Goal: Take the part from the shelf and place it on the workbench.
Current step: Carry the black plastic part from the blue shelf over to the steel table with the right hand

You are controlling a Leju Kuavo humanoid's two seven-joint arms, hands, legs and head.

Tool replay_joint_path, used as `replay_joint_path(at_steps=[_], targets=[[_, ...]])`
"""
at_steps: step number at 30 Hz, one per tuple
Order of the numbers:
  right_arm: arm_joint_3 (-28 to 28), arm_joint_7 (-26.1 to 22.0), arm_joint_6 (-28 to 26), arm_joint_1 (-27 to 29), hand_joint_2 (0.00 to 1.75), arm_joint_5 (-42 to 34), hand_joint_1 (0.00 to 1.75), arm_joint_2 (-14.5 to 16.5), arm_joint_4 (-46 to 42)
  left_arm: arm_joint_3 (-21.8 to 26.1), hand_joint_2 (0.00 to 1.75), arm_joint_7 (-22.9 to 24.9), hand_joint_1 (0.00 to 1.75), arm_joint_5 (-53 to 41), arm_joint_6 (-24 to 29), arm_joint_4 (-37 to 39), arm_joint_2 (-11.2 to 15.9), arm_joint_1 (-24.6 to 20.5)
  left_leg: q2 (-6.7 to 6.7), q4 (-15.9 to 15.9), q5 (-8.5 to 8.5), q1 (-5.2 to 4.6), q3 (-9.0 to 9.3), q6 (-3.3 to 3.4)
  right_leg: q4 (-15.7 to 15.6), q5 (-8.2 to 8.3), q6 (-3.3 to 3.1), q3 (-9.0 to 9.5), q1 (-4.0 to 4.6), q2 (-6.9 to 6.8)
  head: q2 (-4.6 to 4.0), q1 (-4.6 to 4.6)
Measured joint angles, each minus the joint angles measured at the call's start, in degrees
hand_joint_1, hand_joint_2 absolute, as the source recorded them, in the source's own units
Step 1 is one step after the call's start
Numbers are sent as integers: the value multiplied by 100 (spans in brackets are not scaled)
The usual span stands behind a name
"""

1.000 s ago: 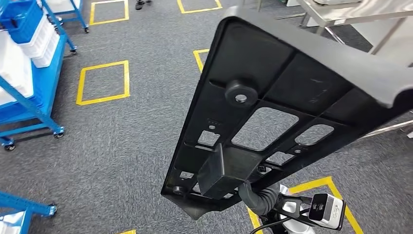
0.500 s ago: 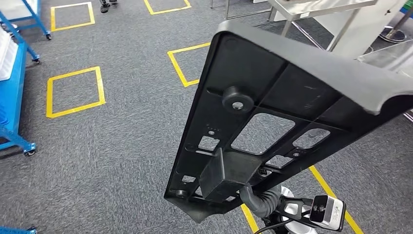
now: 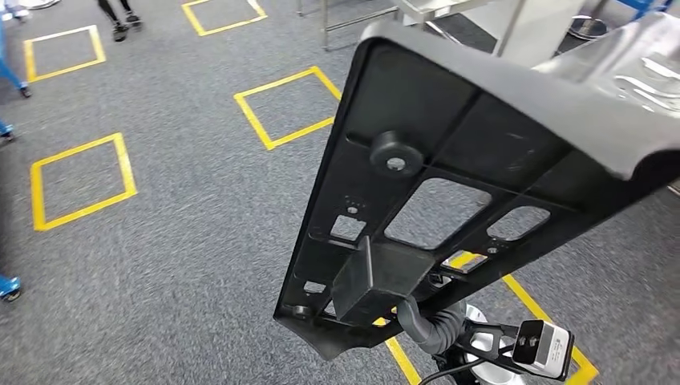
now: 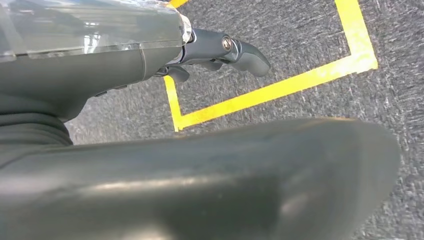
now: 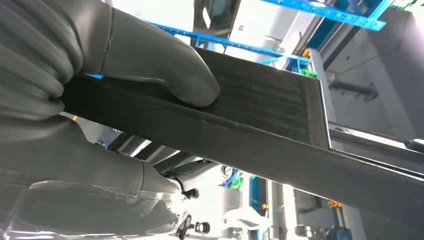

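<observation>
Yellow floor squares [image 3: 78,180] on grey carpet [image 3: 184,241] at left. Left hand [image 4: 220,50] hangs over carpet, fingers [image 4: 247,52] open, nothing seen in them. Centre to right: black moulded part [image 3: 449,160] carried aloft, clear of shelf, not yet on desk. Right hand [image 5: 100,100] pinches part's flat edge, thumb [image 5: 165,70] pressed on top face. Metal-framed desk [image 3: 497,16] beyond, upper right. Judgement: part stiff, ribbed, probably light but long, liable to lever in grasp; hold at rim near box boss [image 3: 377,281].
</observation>
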Motion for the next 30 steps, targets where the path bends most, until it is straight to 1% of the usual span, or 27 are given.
replay_joint_path(at_steps=[1, 2, 3, 4, 5, 7, 8, 9, 10, 11, 12, 13, 14, 15, 16, 18, 19, 20, 22, 23, 24, 25, 26, 27, 28, 29, 30], targets=[[-1, 1, -8, 9, 175, 2, 175, -1, -7, 0, 0, 9, 0, -15, 0, 0, 1, -1, -48, -373, 236, 5, 158, 10, 18, -8, 11, 3, -3, 70, 1, 0], [-1, 0, -17, 15, 175, 4, 175, -1, -15, 0, 0, 12, 0, -29, -3, 0, 2, -3, -156, -795, 430, 13, 344, 27, 36, -17, 27, -1, -3, 135, 0, 0], [-1, 0, -30, 19, 175, 10, 175, -1, -24, -1, 0, 12, 0, -44, -8, 0, 2, -6, -259, -1158, 565, 22, 500, 43, 58, -26, 49, -14, 2, 199, -1, 0], [-1, 0, -46, 24, 175, 17, 175, -1, -34, -1, 0, 14, 0, -56, -12, 0, 3, -7, -340, -1375, 622, 24, 590, 62, 72, -26, 77, -34, 1, 252, -1, 0], [-1, 0, -61, 31, 175, 26, 175, -1, -39, -2, 0, 17, 0, -60, -17, 0, 3, -8, -375, -1452, 613, 17, 618, 86, 78, -19, 111, -55, -3, 302, -1, 0], [-1, 1, -84, 52, 175, 47, 175, -1, -46, -4, 0, 30, 0, -68, -26, 0, 0, -21, -284, -1485, 634, 6, 628, 151, 63, 5, 189, -82, -17, 392, 1, 0], [-2, 0, -90, 63, 175, 58, 175, -1, -52, -5, 0, 38, 0, -78, -34, 0, -3, -33, -230, -1510, 655, 12, 638, 192, 90, -18, 216, -101, -18, 366, 1, 1], [-3, 0, -93, 67, 175, 67, 175, -2, -59, -7, 0, 45, 0, -89, -41, 0, -7, -44, -173, -1539, 676, 23, 645, 230, 206, -101, 236, -160, -11, 274, 1, 1], [-4, 0, -92, 66, 175, 74, 175, -3, -65, -9, 0, 51, 0, -101, -45, 0, -10, -49, -113, -1564, 693, 32, 646, 261, 449, -248, 250, -273, -6, 138, 0, 1], [-5, 1, -89, 65, 175, 76, 175, -4, -70, -10, 0, 55, 0, -113, -50, 0, -10, -46, -50, -1571, 697, 25, 645, 279, 811, -443, 263, -444, -9, -20, -1, 2], [-5, 2, -84, 61, 175, 76, 175, -5, -71, -10, 0, 55, 0, -120, -51, 0, -10, -35, 15, -1571, 695, 15, 641, 290, 1215, -627, 279, -636, -14, -132, -1, 2], [-5, 3, -78, 61, 175, 76, 175, -5, -71, -11, 0, 56, 0, -127, -51, 0, -10, -25, 84, -1569, 689, 6, 639, 294, 1538, -738, 294, -792, -25, -195, -1, 2], [-5, 4, -74, 61, 175, 75, 175, -5, -70, -11, 0, 55, 0, -137, -53, 0, -11, -20, 151, -1564, 682, 0, 639, 293, 1679, -746, 304, -859, -35, -231, -1, 2], [-5, 4, -71, 57, 175, 74, 175, -5, -70, -13, 0, 52, 0, -146, -55, 0, -15, -21, 211, -1560, 673, -2, 643, 288, 1584, -647, 306, -808, -43, -261, -1, 2], [-5, 5, -69, 50, 175, 74, 175, -5, -70, -15, 0, 49, 0, -154, -57, 0, -20, -25, 266, -1554, 660, -2, 653, 277, 1270, -468, 300, -642, -46, -313, 0, 2], [-5, 8, -68, 20, 175, 72, 175, -5, -70, -22, 0, 39, 0, -161, -61, 0, -33, -30, 362, -1539, 623, -18, 682, 236, 458, -158, 258, -214, -21, -532, -1, 2], [-5, 10, -68, 3, 175, 68, 175, -5, -70, -26, 0, 33, 0, -163, -66, 0, -36, -30, 404, -1532, 606, -30, 696, 207, 192, -83, 232, -79, 1, -608, 0, 2], [-6, 13, -69, -10, 175, 63, 175, -6, -70, -33, 0, 26, 0, -166, -73, 0, -37, -30, 447, -1529, 591, -42, 708, 175, 71, -70, 208, -25, 24, -641, -1, 2], [-8, 18, -73, -17, 175, 53, 175, -8, -71, -54, 0, 14, 0, -177, -97, 0, -37, -36, 526, -1539, 571, -46, 738, 111, 45, -63, 157, -26, 34, -530, 0, 2], [-10, 21, -74, -18, 175, 51, 175, -9, -71, -68, 0, 9, 0, -184, -109, 0, -37, -41, 484, -1514, 534, -35, 746, 79, 22, -51, 124, -12, 20, -474, -1, 2], [-12, 22, -75, -26, 175, 48, 175, -9, -71, -80, 0, 8, 0, -189, -119, 0, -37, -45, 390, -1408, 448, -21, 715, 52, -3, -35, 86, 3, 3, -422, -1, 1], [-13, 25, -75, -35, 175, 44, 175, -8, -71, -90, 0, 14, 0, -192, -122, 0, -38, -45, 263, -1176, 301, -9, 621, 29, -26, -20, 53, 16, -16, -367, -1, 1], [-14, 29, -76, -43, 175, 37, 175, -8, -70, -97, 0, 29, 0, -193, -114, 0, -40, -40, 130, -829, 113, 2, 464, 17, -31, -14, 33, 16, -18, -314, -1, 1], [-14, 39, -77, -49, 175, 29, 175, -7, -67, -99, 0, 53, 0, -192, -96, 0, -42, -28, 60, -416, -74, 5, 263, 9, -26, -12, 21, 9, -15, -254, -1, 1], [-14, 52, -78, -49, 175, 19, 175, -7, -62, -101, 0, 80, 0, -190, -73, 0, -42, -15, 30, -55, -196, 6, 77, 1, -19, -11, 17, 3, -10, -184, 0, 1], [-14, 64, -81, -50, 175, 7, 175, -7, -52, -100, 0, 100, 0, -183, -53, 0, -42, -5, 18, 137, -209, 6, -37, -3, -9, -13, 17, 0, -7, -113, 0, 1], [-14, 75, -85, -53, 175, -5, 175, -7, -40, -99, 0, 110, 0, -177, -39, 0, -40, -1, 10, 102, -104, 7, -47, -1, 3, -16, 21, -1, -7, -38, 0, 0]])
